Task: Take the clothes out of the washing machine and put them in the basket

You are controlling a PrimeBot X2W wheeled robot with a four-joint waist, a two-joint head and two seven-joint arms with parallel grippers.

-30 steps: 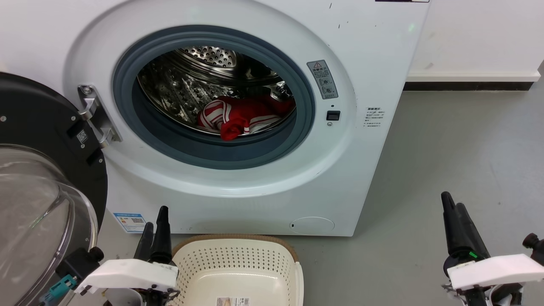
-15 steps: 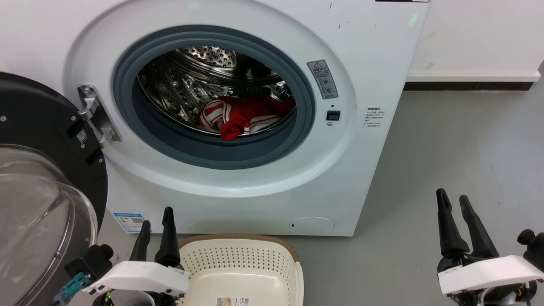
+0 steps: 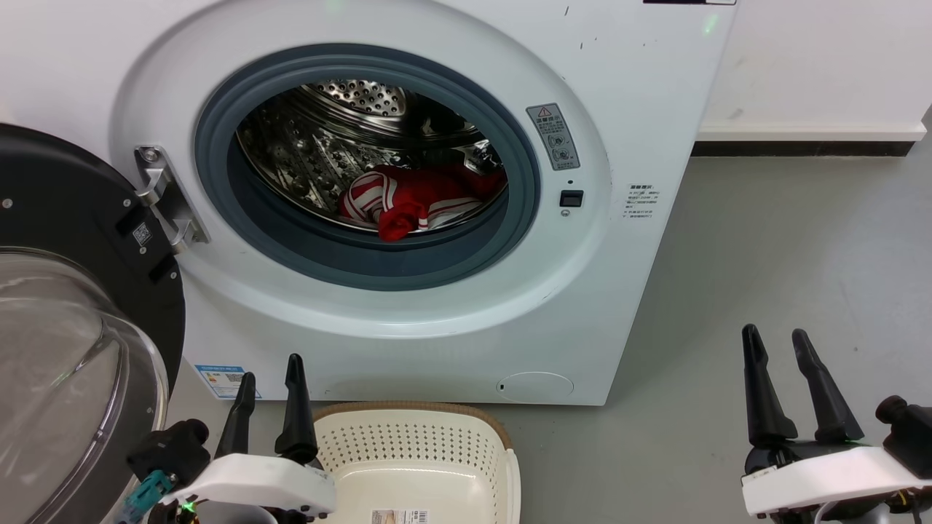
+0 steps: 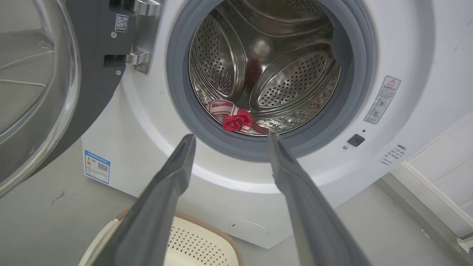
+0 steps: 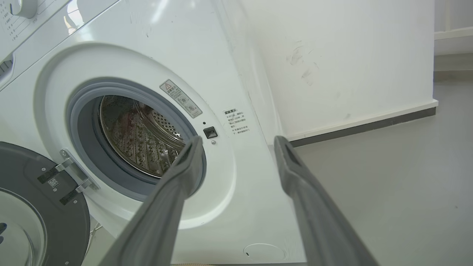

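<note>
1. At the left edge of the head view, the black-rimmed round door with a clear glass bowl (image 3: 73, 306) stands swung open, hinged to the large white front-loading washing machine (image 3: 619, 109).
2. At the lower left, the left gripper (image 3: 271, 370) points its two long dark fingers up the frame, spread moderately apart and holding nothing.
3. At the bottom centre, just right of that gripper, the cream perforated plastic laundry basket with a brown woven-look rim (image 3: 408, 406) sits on the floor before the washer, with a paper label (image 3: 399, 516) on its bottom.
4. At mid-frame, the bright red clothes with white stripes (image 3: 422, 196) lie bunched low in the perforated steel drum (image 3: 306, 145), behind the grey rubber seal (image 3: 218, 182).
5. At the lower right, the right gripper (image 3: 775, 333) is likewise spread and empty, over the plain grey floor (image 3: 801, 240), apart from the washer.
</note>
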